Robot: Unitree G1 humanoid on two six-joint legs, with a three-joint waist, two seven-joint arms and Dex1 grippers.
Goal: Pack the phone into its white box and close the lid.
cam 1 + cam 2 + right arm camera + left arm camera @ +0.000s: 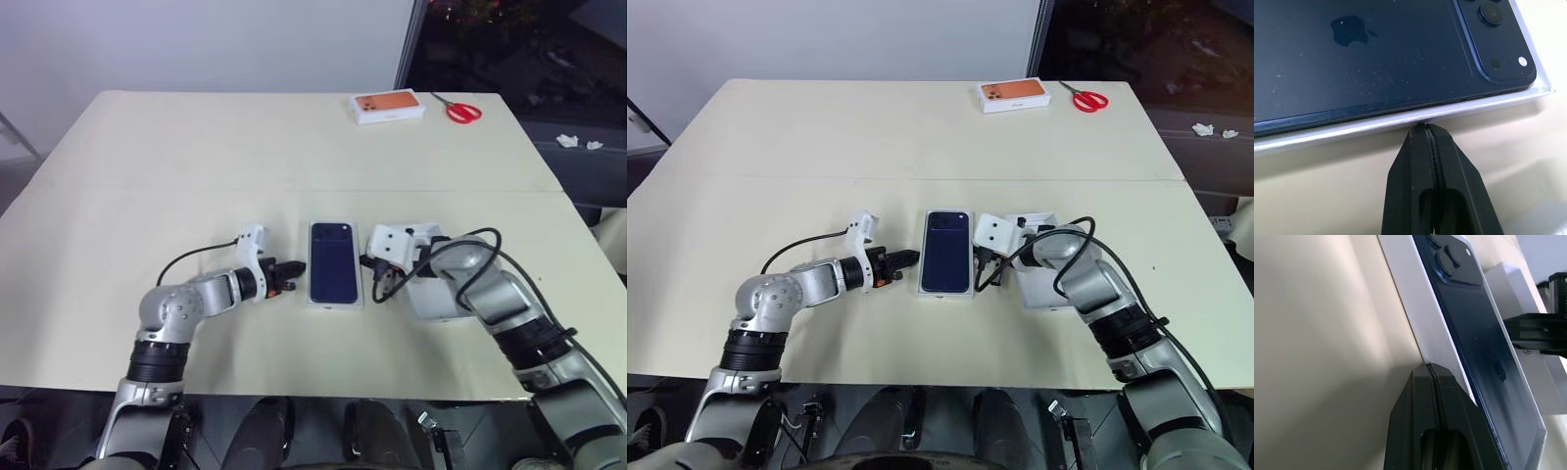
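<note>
The dark navy phone [333, 262] lies back up inside the shallow white box [334, 305] at the middle of the table, camera cluster at the far end. My left gripper [1430, 364] is shut, its tip against the box's left wall [1410, 308]. My right gripper [1422, 126] is also shut, its tip touching the box's right rim [1400, 122]. Both grippers are empty. A hollow white box half [436, 294] lies right of the box, partly under my right arm. I cannot tell whether it is the lid.
A white box with an orange phone picture [388, 106] and red scissors [460, 110] sit at the table's far right edge. Black cables loop from both wrists over the table. The tabletop [196, 166] is wide on the left and behind.
</note>
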